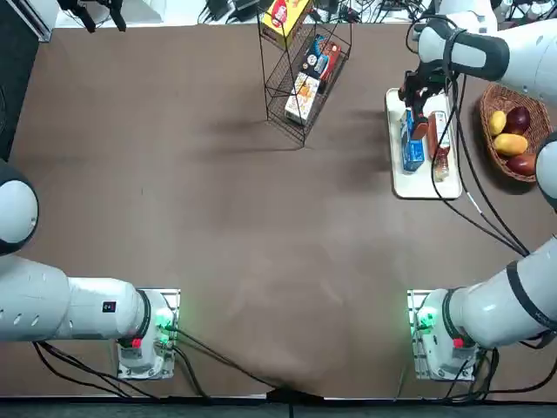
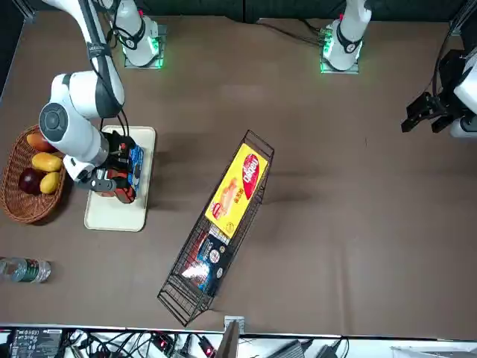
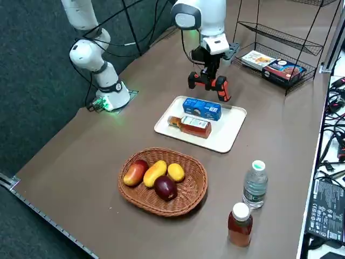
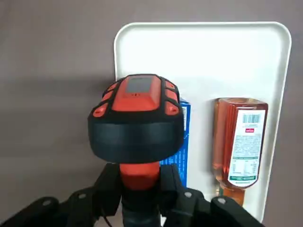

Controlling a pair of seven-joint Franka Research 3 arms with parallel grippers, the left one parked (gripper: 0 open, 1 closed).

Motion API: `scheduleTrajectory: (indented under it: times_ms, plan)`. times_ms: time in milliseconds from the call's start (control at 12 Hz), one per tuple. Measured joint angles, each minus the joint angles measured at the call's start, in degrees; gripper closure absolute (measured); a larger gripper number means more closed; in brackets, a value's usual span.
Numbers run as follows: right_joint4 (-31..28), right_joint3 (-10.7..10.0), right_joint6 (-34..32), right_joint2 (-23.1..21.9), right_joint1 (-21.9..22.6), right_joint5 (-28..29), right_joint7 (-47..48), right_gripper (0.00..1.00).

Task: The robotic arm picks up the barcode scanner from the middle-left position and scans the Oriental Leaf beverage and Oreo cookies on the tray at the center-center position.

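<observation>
Overlapping the Oreo cookies point(image 4: 182, 142), the barcode scanner point(image 4: 137, 118) partly hides them.

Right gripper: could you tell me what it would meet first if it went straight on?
The right gripper points down, holding the barcode scanner; first contact is probably the tray or the Oreo cookies, depth unclear.

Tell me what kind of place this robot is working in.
Probably a robotics lab: a white robotic arm holds a barcode scanner in its right claw over a tray, near loose cables and a wire rack.
</observation>
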Motion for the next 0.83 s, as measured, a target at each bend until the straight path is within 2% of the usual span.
scheduleTrajectory:
  times_ms: [333, 833]
  plan:
    - [0.0, 0.0, -1.2, 0.0, -2.1, 0.0, -4.9, 0.58]
    - [-1.0, 0.0, -1.8, -0.6, -3.1, 0.0, -5.9, 0.58]
